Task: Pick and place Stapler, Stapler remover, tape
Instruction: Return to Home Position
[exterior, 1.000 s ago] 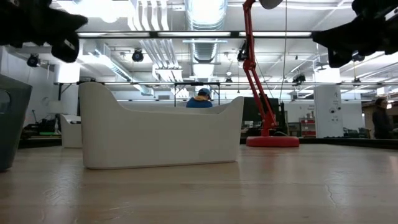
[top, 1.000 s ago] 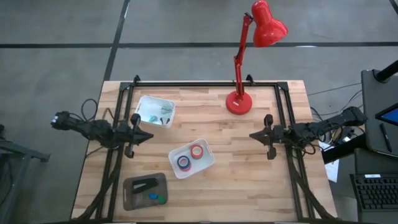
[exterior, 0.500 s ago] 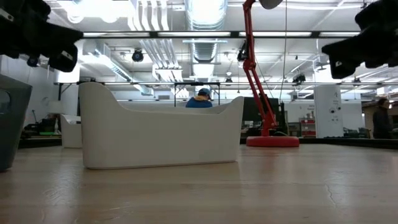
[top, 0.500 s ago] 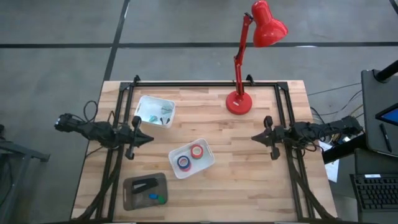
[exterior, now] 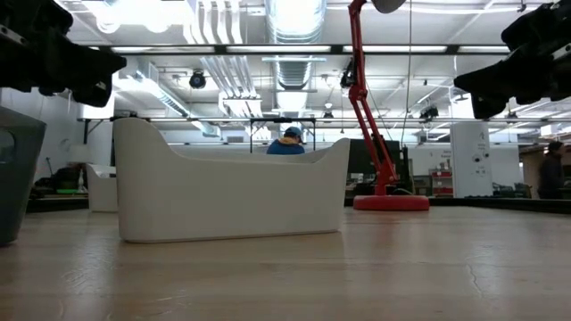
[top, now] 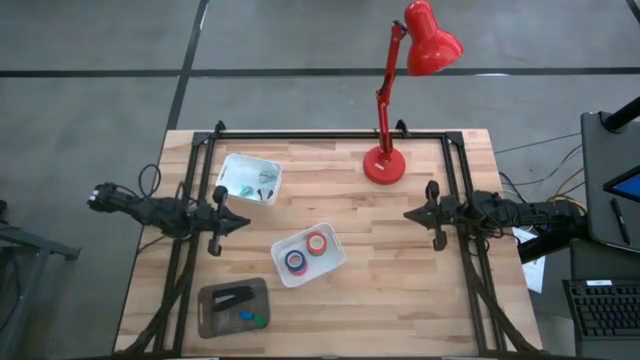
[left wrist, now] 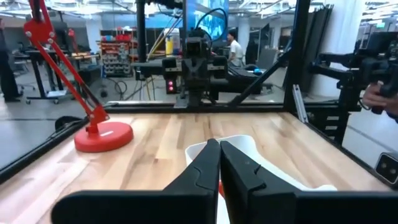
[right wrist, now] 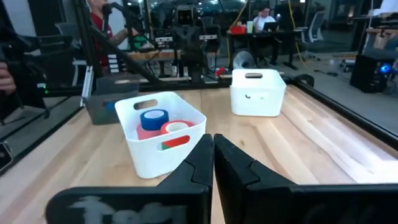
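Note:
A white bin [top: 308, 253] at mid-table holds a blue tape roll [top: 295, 262] and a red tape roll [top: 317, 243]; both also show in the right wrist view, blue [right wrist: 154, 118] and red [right wrist: 176, 127]. The black stapler [top: 232, 297] lies in a grey tray [top: 215, 322] at the near left, beside small blue and green items. I cannot make out the stapler remover. My left gripper [top: 243, 223] hangs shut above the table, left of the bin. My right gripper [top: 406, 215] hangs shut to the bin's right. Both point level toward mid-table.
A second white bin [top: 249, 179] with small items stands at the far left. A red desk lamp stands on its base [top: 384, 165] at the far middle. A black frame [top: 330, 135] runs along the table's far, left and right sides. Bare wood lies between the grippers.
Both grippers have sunk a little above the table. The right arm has swung toward the table's near side and now lies straight across from the right edge, with its gripper still near the same spot. Nothing on the table has moved.

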{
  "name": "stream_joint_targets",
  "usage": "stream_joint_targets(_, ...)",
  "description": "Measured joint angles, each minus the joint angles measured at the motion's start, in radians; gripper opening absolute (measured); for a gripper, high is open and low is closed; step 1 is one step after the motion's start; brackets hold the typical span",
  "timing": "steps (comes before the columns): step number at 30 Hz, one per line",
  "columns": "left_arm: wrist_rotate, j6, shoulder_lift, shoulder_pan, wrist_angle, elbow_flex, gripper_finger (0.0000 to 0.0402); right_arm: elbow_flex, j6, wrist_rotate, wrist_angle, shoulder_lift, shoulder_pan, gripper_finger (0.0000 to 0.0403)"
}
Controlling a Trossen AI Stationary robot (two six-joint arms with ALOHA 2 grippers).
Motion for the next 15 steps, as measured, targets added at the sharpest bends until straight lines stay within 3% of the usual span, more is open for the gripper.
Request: stream_joint_targets(15,-0.002,-0.010,0.006,0.000,-0.003,-0.001,0.0011,0.000,-0.012,0.001,0.004,0.035,0.000,0.0008)
